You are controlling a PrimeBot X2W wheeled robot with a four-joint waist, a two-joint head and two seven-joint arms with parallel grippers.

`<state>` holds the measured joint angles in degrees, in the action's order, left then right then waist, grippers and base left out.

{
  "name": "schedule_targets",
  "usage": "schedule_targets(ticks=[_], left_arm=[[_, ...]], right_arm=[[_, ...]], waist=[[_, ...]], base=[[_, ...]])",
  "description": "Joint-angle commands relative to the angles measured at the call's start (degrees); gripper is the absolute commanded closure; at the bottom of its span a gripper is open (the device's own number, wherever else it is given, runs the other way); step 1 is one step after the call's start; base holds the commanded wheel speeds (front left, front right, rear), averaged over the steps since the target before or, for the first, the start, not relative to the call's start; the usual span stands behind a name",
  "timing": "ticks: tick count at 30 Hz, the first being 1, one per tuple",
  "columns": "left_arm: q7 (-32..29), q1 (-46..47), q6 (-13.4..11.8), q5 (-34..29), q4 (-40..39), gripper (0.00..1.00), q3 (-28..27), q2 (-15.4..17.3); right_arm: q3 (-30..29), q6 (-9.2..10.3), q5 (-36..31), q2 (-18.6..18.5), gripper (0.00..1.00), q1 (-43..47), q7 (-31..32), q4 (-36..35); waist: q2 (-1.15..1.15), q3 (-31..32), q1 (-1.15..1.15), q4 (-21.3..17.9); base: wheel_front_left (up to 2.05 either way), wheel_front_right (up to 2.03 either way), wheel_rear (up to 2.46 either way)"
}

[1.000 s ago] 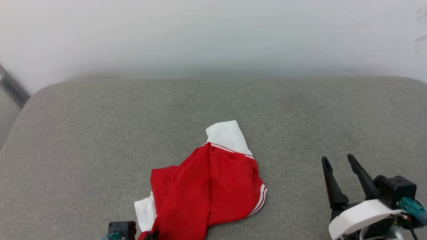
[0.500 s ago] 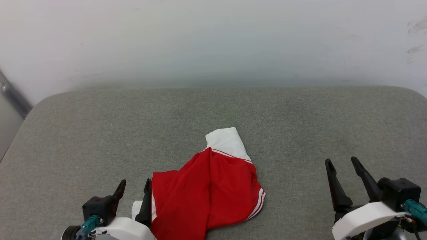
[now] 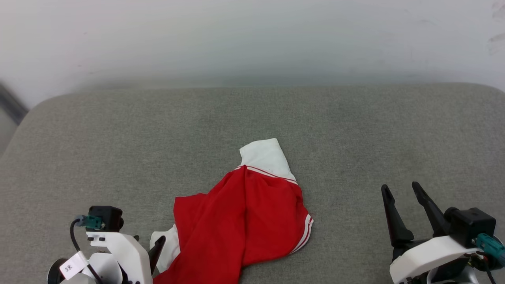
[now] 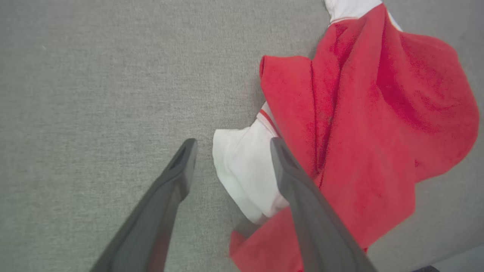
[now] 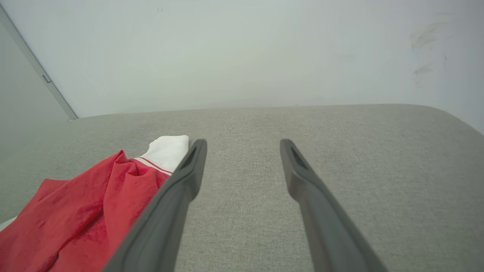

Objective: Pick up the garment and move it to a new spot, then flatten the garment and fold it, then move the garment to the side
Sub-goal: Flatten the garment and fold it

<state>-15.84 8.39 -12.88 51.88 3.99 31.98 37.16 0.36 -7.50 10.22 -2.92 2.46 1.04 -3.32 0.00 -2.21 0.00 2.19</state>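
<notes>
The garment [image 3: 244,221] lies crumpled on the grey cushion: red body, one white sleeve pointing away from me, red-and-white trim on its right edge. Its lettering is hidden in the folds. My left gripper [image 3: 149,239] is at the garment's near left corner, beside a second white sleeve [image 3: 167,246]. In the left wrist view this gripper [image 4: 232,142] stands open over that white sleeve [image 4: 245,166], with the red cloth [image 4: 359,113] to the right of its fingers. Well to the garment's right, my right gripper [image 3: 400,188] is open and empty. In the right wrist view the right gripper [image 5: 244,143] has the garment [image 5: 87,204] to its left.
The grey fabric cushion [image 3: 118,138] spreads wide on both sides of the garment, with rounded far corners. A pale wall [image 3: 252,39] rises just behind it. A grey strip [image 5: 41,71] runs down the wall at the far left.
My left gripper has opened and let go of the garment's near left corner, and its arm has turned and come further into view. The head camera shifted. The right arm held still.
</notes>
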Motion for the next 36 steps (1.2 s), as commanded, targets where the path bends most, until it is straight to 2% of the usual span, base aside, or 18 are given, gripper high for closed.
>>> schedule_targets(ticks=[1, 8, 14, 15, 16, 17, 20, 30, 36], left_arm=[[-1.14, 0.72, 0.42, 0.16, 0.54, 0.00, 0.42, 0.32], [-10.20, 4.23, 3.71, 2.75, 5.85, 0.00, 3.67, -0.03], [-18.52, 5.62, 6.51, 2.98, 11.32, 0.00, 9.02, -1.67], [-18.67, 6.10, 6.84, 2.36, 11.91, 0.55, 9.58, -2.09], [-18.44, 6.58, 7.26, 2.13, 12.30, 0.89, 9.85, -2.48], [-17.37, 7.24, 7.49, 1.75, 12.44, 1.00, 9.73, -2.88], [-13.18, 9.73, 6.85, -0.93, 12.29, 1.00, 8.59, -2.42], [0.94, 13.13, -0.80, -8.10, 8.17, 1.00, 1.92, 2.00], [3.80, 8.50, -5.96, -5.25, 6.28, 1.00, -3.47, 3.93]], right_arm=[[0.18, 0.02, 0.15, 0.04, 0.00, -0.96, -0.26, 0.20], [0.55, 0.02, 0.22, 0.03, 0.00, -2.62, -1.14, 1.62], [0.76, 0.02, 0.25, 0.03, 0.00, -3.67, -1.51, 2.46], [0.77, 0.02, 0.28, 0.04, 0.00, -3.70, -1.56, 2.56], [0.70, 0.02, 0.28, 0.03, 0.00, -3.76, -1.55, 2.70], [0.61, 0.02, 0.35, 0.03, 0.00, -3.79, -1.54, 2.76], [0.40, 0.02, 0.54, 0.03, 0.00, -3.60, -1.51, 2.93], [0.23, 0.02, 0.69, 0.03, 0.00, -3.34, -0.96, 3.19], [0.14, 0.02, 0.48, 0.04, 0.00, -3.56, -0.75, 2.58]], waist=[[0.00, -1.18, 0.00, -0.57], [0.00, -3.80, 0.00, -1.81], [0.00, -4.71, 0.00, -2.36], [0.00, -4.79, 0.00, -2.38], [0.00, -4.82, 0.00, -2.37], [0.00, -4.81, 0.00, -2.30], [0.00, -4.65, 0.00, -1.97], [0.00, -3.91, 0.00, -0.64], [0.00, -4.53, 0.00, -0.28]], base=[[0.00, 0.00, 0.00], [0.00, 0.00, 0.00], [0.00, 0.00, 0.00], [0.00, 0.00, 0.00], [0.00, 0.00, 0.00], [0.00, 0.00, 0.00], [0.00, 0.00, 0.00], [0.00, 0.00, 0.00], [0.00, 0.00, 0.00]])
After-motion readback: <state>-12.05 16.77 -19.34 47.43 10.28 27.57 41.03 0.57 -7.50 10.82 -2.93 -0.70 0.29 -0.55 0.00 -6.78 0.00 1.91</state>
